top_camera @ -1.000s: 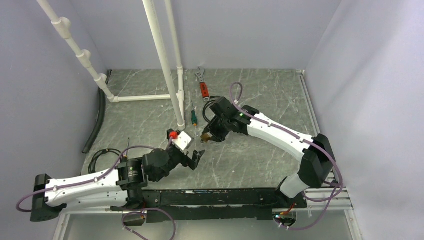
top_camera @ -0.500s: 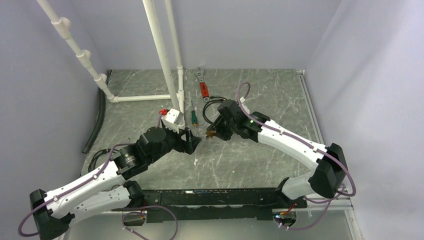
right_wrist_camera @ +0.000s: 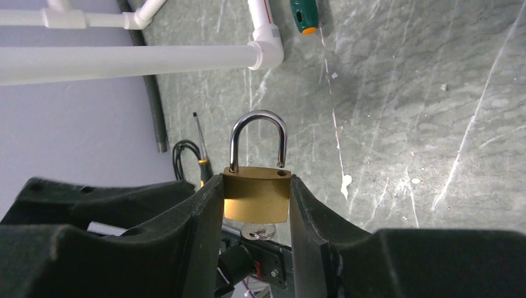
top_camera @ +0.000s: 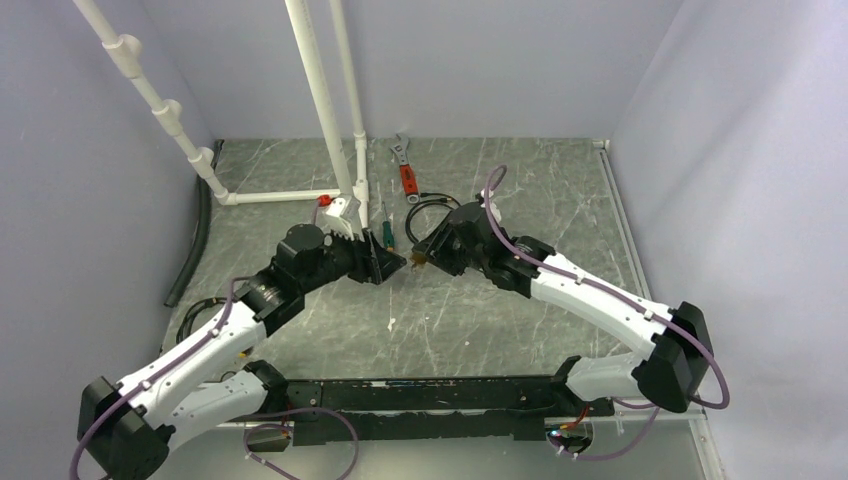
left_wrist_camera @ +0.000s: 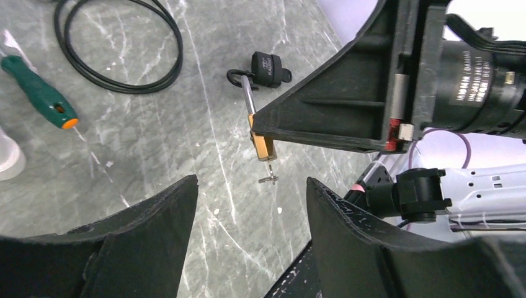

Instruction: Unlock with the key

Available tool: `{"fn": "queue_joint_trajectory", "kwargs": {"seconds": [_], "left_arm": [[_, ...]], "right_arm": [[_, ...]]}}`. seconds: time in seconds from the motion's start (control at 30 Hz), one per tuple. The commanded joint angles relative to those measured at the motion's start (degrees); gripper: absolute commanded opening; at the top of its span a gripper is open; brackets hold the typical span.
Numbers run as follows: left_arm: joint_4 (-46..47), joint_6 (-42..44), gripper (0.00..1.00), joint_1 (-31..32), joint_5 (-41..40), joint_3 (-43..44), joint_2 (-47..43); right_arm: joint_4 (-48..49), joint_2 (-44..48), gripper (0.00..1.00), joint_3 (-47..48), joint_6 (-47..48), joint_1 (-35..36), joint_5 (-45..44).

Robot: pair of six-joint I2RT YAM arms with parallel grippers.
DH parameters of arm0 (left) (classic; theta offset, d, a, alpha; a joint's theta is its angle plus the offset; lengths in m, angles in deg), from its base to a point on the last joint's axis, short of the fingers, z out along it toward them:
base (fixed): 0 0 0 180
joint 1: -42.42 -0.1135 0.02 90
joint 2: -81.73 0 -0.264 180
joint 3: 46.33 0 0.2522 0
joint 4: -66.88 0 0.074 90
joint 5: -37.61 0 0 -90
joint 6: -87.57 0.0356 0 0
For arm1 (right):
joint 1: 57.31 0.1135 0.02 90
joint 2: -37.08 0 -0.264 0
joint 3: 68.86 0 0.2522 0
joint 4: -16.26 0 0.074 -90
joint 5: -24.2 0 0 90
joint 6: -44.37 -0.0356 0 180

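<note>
- Two arms meet over the middle of the bench (top_camera: 520, 190), tips facing, just beside each other.
- The right hand (right_wrist_camera: 255, 180) is clamped on the brass lock (right_wrist_camera: 257, 195), one finger flat against each side of its body.
- The shackle (right_wrist_camera: 258, 124) points away from the wrist. One leg sits in the body, the other ends just above its hole.
- The key (right_wrist_camera: 259, 233) is small and metal and sticks out of the brass lock's underside, toward the wrist. Its head is partly hidden behind the body.
- The left hand (left_wrist_camera: 251, 186) has its fingers apart with nothing between them. The brass lock and key show through the gap, just beyond the tips.
- A black lock (left_wrist_camera: 267, 67) lies on the bench behind the brass lock. It has a black nub at the end opposite its own shackle, too small to identify.
- A green screwdriver (left_wrist_camera: 34, 93) lies beside a black cable loop (left_wrist_camera: 124, 43), near the foot of a white pipe (right_wrist_camera: 124, 62).
- A red wrench (top_camera: 405, 170) lies toward the back wall.
</note>
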Motion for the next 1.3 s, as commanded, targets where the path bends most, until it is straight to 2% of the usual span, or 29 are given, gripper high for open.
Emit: {"fn": "queue_joint_trajectory", "kwargs": {"seconds": [0.0,0.5,1.0,1.07,1.13,1.17,1.2,1.23,1.27], "left_arm": [[8.09,-3.06,0.68,-1.46,7.38,-0.82,2.74],[13.68,-3.65,0.63,-1.9,9.2,-1.03,6.99],[22.07,-6.41,0.44,-1.9,9.59,-3.56,11.76],[22.95,-6.68,0.39,-1.91,9.5,-4.04,12.07],[23.53,-6.8,0.27,-1.9,9.35,-4.46,12.13],[23.5,-6.78,0.19,-1.9,9.18,-4.52,12.05],[23.28,-6.71,0.05,-1.91,8.96,-4.56,11.83],[23.06,-6.61,0.0,-1.96,8.62,-4.61,11.58],[22.95,-6.6,0.0,-1.91,8.48,-4.76,11.17]], "right_arm": [[7.74,3.23,0.0,-1.42,2.74,-0.11,-0.7],[10.75,4.77,0.0,-1.98,3.61,-0.09,1.79],[17.34,6.24,0.0,-5.83,1.64,-0.1,8.66],[17.81,6.11,0.0,-5.88,1.6,-0.09,10.01],[18.29,6.26,0.0,-6.09,1.65,-0.05,10.77],[18.4,6.36,0.0,-6.21,1.7,-0.04,10.85],[18.34,6.54,0.0,-6.3,1.69,-0.04,10.79],[18.23,6.69,0.0,-6.37,1.74,-0.05,10.51],[18.08,6.98,0.0,-6.52,1.86,-0.04,10.25]]}}
